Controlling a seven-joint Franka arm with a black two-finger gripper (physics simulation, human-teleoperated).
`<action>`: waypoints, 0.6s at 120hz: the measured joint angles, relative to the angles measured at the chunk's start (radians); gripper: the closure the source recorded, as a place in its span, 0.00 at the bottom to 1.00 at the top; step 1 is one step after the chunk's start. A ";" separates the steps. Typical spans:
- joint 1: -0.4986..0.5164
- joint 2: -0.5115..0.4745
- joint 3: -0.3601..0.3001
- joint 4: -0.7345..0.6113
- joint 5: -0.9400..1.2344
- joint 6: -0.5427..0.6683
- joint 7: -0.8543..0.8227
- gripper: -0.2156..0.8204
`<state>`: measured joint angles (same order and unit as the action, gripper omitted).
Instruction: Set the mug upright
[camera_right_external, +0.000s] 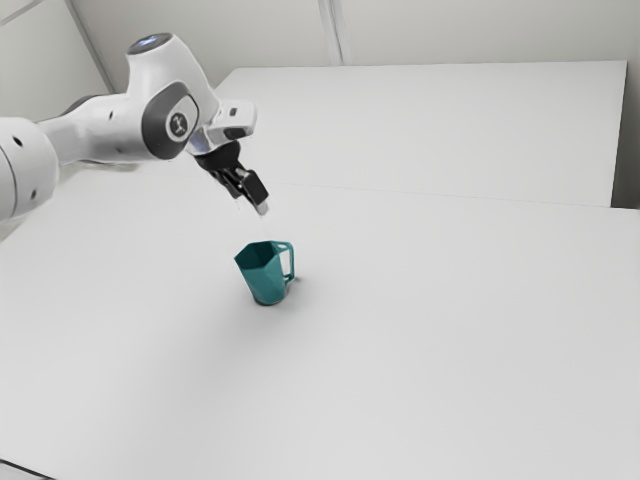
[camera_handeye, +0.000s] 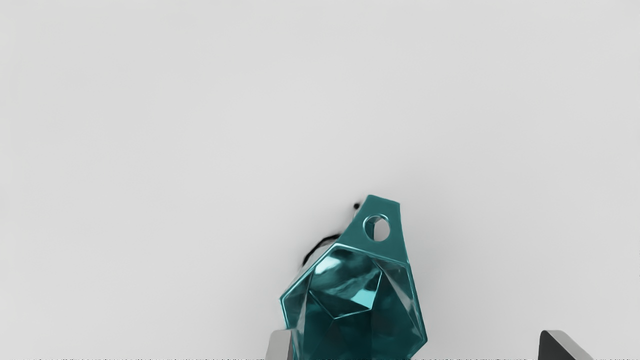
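A teal faceted mug (camera_right_external: 266, 277) stands on its base on the white table in the exterior view, its handle toward the exterior view's right. Above its rim hangs my gripper (camera_right_external: 262, 208), apart from the mug. In the wrist view the gripper (camera_handeye: 415, 345) is open, its two fingertips wide apart. Seen from above there, the mug (camera_handeye: 350, 295) shows its hollow inside and its handle with a round hole; its body lies nearer one fingertip, which overlaps its edge in the picture. Nothing is held.
The white table (camera_right_external: 420, 350) spreads around the mug. A raised-looking white panel (camera_right_external: 430, 130) stands behind it, and a thin dark line (camera_right_external: 25, 469) crosses the near left corner of the exterior view.
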<state>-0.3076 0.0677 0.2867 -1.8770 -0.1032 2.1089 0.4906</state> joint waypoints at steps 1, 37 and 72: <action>0.000 -0.002 0.000 0.007 0.003 -0.004 -0.001 0.28; 0.035 -0.058 0.007 0.153 0.128 -0.128 -0.018 0.24; 0.125 -0.101 -0.029 0.257 0.217 -0.280 -0.101 0.23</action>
<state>-0.1826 -0.0329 0.2574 -1.6204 0.1141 1.8288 0.3899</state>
